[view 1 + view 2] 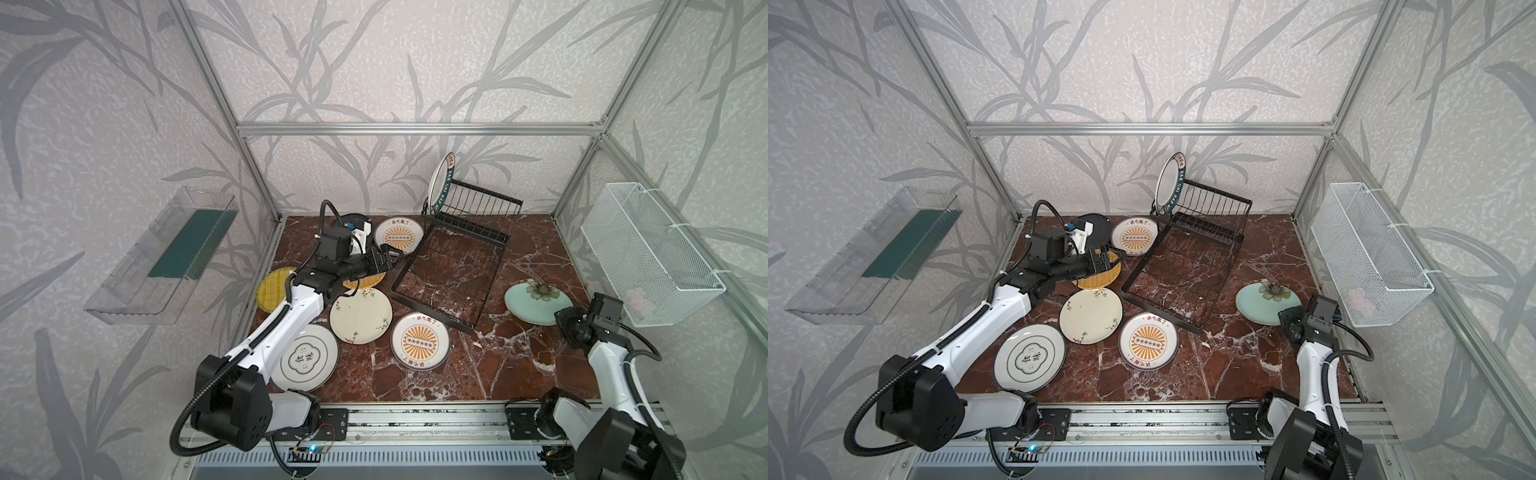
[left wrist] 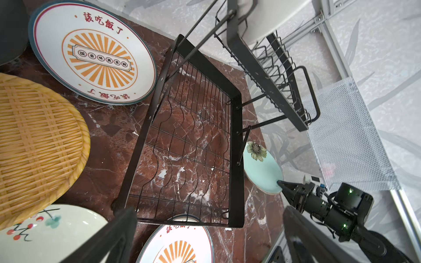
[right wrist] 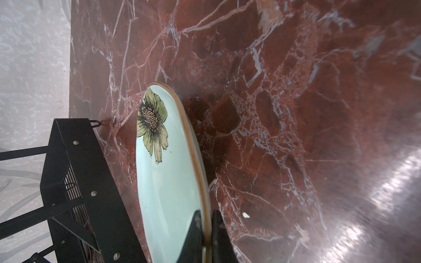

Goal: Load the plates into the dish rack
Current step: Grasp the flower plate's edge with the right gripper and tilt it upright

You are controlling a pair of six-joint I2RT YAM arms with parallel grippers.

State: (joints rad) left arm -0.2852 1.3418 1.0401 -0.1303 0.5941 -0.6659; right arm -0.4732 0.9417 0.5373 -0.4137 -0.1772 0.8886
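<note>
Stretching beneath both arms, the red marble table (image 1: pixel 519 374) carries everything. The black wire dish rack (image 1: pixel 453 266) lies between the two grippers. Its flat grid tray is directly ahead of the left gripper (image 1: pixel 390 257), and its raised slotted section stands beyond the tray. One dark-rimmed plate (image 1: pixel 441 183) stands on edge in that raised section.

The other plates lie flat around the left arm:
- An orange woven plate (image 1: pixel 365 282) sits under the left gripper.
- A sunburst plate (image 1: pixel 399 236) is just past it, beside the tray.
- A black plate (image 1: pixel 353 218) is behind the wrist.
- A yellow woven plate (image 1: pixel 272 289) is partly under the forearm.
- A cream floral plate (image 1: pixel 360 316) is near the gripper's underside.
- A second sunburst plate (image 1: pixel 419 340) lies at the tray's near corner.
- An emblem plate (image 1: pixel 305 357) lies back toward the arm's base.

The left gripper hovers with its jaws spread wide, holding nothing.

The pale green plate (image 3: pixel 168 182) sits apart, alongside the tray. The right gripper (image 3: pixel 206 215) is clamped on its near rim, one jaw above and one below. A shadow lies on the table beneath this plate. I cannot tell whether its far edge touches the table.
</note>
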